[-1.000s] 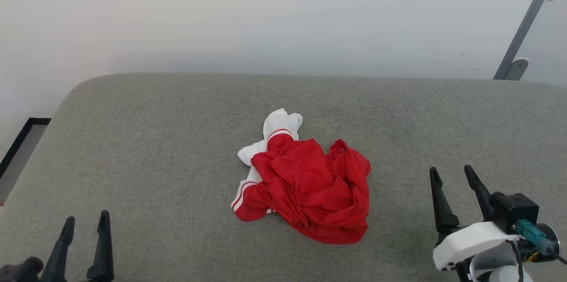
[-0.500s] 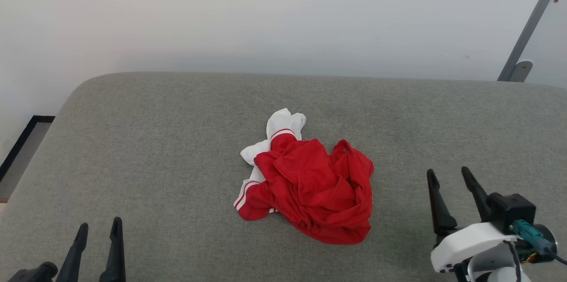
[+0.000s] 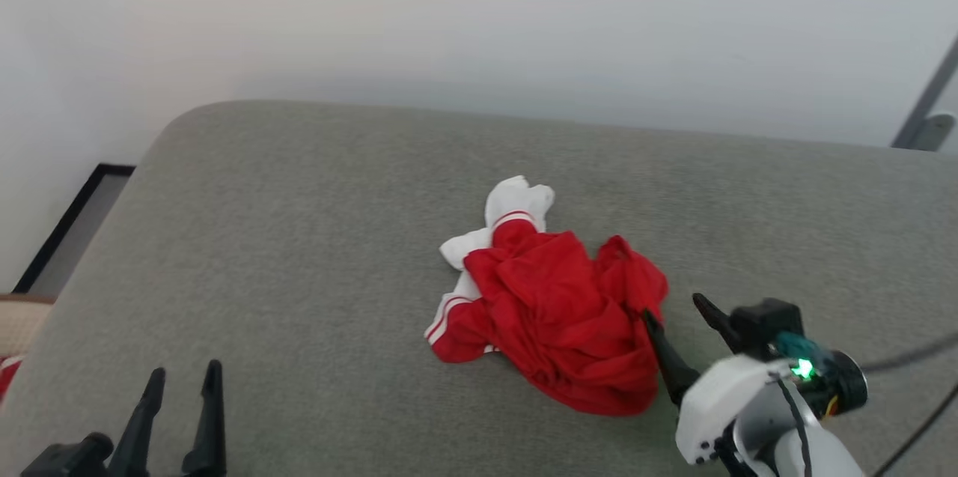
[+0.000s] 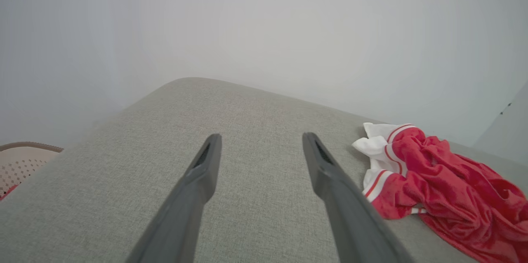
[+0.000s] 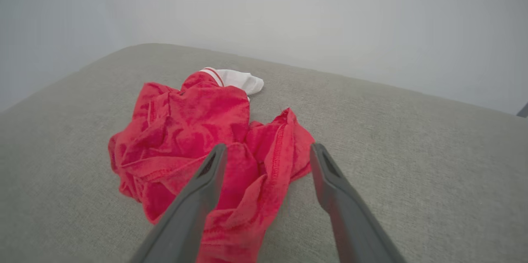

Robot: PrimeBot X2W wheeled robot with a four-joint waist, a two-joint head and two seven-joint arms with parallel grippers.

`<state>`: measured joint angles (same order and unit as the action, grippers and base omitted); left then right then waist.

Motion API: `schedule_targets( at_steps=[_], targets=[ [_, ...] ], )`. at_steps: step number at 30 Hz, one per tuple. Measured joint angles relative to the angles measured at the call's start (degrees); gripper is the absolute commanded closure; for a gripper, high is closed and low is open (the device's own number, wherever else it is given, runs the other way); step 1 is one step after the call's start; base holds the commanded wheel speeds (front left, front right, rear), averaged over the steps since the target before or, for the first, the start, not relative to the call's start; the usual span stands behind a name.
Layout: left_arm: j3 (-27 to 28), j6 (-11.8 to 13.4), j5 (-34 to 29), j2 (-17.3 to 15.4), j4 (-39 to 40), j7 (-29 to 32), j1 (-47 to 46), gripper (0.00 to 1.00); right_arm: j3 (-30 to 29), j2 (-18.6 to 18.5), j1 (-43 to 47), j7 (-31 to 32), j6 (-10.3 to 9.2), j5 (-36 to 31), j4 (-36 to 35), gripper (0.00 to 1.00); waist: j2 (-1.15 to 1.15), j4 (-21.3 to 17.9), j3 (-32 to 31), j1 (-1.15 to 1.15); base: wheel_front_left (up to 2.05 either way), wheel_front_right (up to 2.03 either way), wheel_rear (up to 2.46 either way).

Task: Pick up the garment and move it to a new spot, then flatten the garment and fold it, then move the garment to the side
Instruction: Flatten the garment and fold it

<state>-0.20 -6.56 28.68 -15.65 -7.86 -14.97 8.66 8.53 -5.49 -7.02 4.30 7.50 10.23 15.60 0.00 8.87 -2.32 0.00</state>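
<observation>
1 red shirt point(image 3: 557, 312) on 1 grey cushion point(image 3: 299, 237). 2 grippers: left gripper point(image 3: 185, 369), right gripper point(image 3: 670, 305), 2 fingers ea. 1 pole point(image 3: 924, 106) past far-right corner.

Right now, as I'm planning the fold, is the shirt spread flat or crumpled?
Crumpled: the shirt lies in a wrinkled red-and-white heap on the grey cushion, nothing laid flat.

Garment point(image 3: 561, 312) sits crumpled in a heap mid grey cushion point(image 3: 299, 237). Red body is on top, with white sleeves and red-striped trim sticking out at the far and left sides. Right gripper point(image 3: 671, 306) is at the heap's right edge, jaws apart. One finger overlaps the red fabric, the other is over bare cushion; can't tell if it's touching. Green light point(image 3: 803, 368) is lit on its wrist. Left gripper point(image 3: 186, 368) is low at near left, jaws apart, well clear of the garment. White wall point(image 3: 479, 13) behind, grey pole point(image 3: 924, 106) far right.
</observation>
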Motion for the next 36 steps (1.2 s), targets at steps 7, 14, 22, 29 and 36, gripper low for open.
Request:
schedule_targets(
  at_steps=[7,14,22,29,36],
  targets=[
    [-2.2,-0.3,0.0,0.3,-0.4,0.1,-1.8,0.00,4.3,-3.2,-5.2,11.8,0.00,1.1,4.6,0.00,0.00,3.7,1.6,0.00,0.00,0.00,0.00],
    [-4.3,-0.5,0.1,0.9,-1.9,0.1,-3.9,0.00,7.8,-5.0,-10.3,22.7,0.00,1.5,11.0,0.00,0.00,6.8,3.8,0.00,0.00,0.00,0.00],
    [-5.5,-0.6,0.7,1.6,-3.6,0.1,-7.0,0.00,13.4,-6.3,-17.7,28.2,0.01,2.8,18.8,1.00,0.00,9.5,7.1,0.00,0.00,0.00,0.00],
    [-3.8,-0.6,1.1,1.7,-4.0,0.0,-7.2,0.00,13.5,-7.3,-20.0,28.7,0.09,6.6,18.1,1.00,0.00,8.4,7.9,0.00,0.00,0.00,0.00],
    [-1.4,-0.6,1.1,1.8,-2.9,0.0,-5.8,0.00,9.3,-12.1,-15.5,32.8,0.01,8.6,8.0,1.00,0.00,5.0,7.6,0.00,0.00,0.00,0.00]
  ],
)
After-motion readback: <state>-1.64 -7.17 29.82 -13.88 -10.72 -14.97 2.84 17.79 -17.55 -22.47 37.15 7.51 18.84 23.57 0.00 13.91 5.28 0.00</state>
